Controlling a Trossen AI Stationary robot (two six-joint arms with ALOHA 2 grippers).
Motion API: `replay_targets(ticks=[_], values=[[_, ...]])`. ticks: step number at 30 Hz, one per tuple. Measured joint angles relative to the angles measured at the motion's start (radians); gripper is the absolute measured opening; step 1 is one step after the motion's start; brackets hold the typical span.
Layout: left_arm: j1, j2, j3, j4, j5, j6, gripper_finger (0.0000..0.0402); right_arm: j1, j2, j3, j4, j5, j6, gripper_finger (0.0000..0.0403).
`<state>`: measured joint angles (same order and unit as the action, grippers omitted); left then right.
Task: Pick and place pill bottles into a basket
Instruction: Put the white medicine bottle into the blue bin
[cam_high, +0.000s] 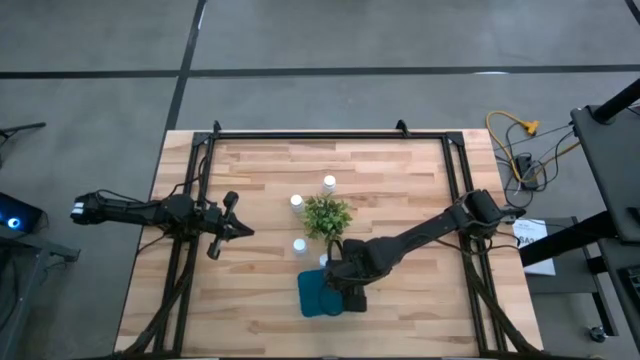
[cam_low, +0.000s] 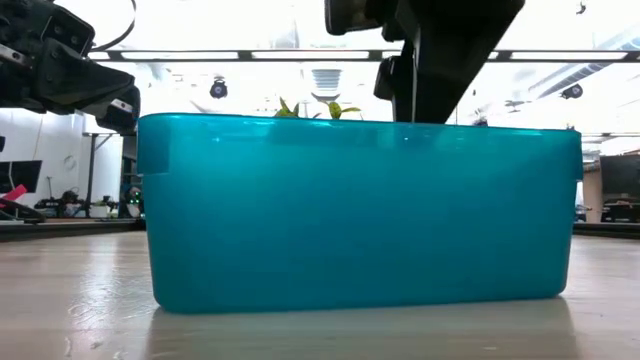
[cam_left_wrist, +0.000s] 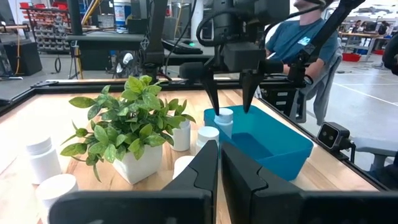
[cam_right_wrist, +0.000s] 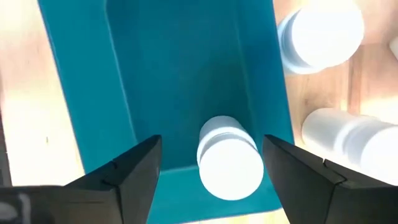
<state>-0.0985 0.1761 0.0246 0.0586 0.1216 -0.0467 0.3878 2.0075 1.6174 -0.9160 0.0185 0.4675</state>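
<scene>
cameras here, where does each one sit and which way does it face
High view: overhead, looking straight down on the light wooden table; both arms show, the right gripper over the teal-blue plastic basket.
Low view: at table-top height, facing the basket's side wall; dark arm parts overhead.
Left wrist view: looks past the shut left gripper toward the green leafy plant in a white pot.
Right wrist view: looks down between its open fingers at a white pill bottle in the basket.
Shared: both wrist views show that bottle.
</scene>
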Motion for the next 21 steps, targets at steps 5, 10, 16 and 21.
replay_targets(ticks=[5,10,16,21], values=[[0.0,0.0,0.0,0.0,0.002,0.0,0.0001,-0.005,0.0,0.038,-0.061,0.008,-0.003,0.0267],[0.0,0.0,0.0,0.0,0.005,0.0,0.0001,-0.016,-0.001,0.069,-0.096,0.014,-0.011,0.0265],[0.0,0.002,0.0,0.0,0.007,0.0,0.0001,-0.041,-0.001,0.087,-0.195,0.086,-0.027,0.0261],[0.0,0.011,0.0,0.001,0.008,0.0,0.0001,-0.073,-0.002,0.081,-0.2,0.093,-0.07,0.026]])
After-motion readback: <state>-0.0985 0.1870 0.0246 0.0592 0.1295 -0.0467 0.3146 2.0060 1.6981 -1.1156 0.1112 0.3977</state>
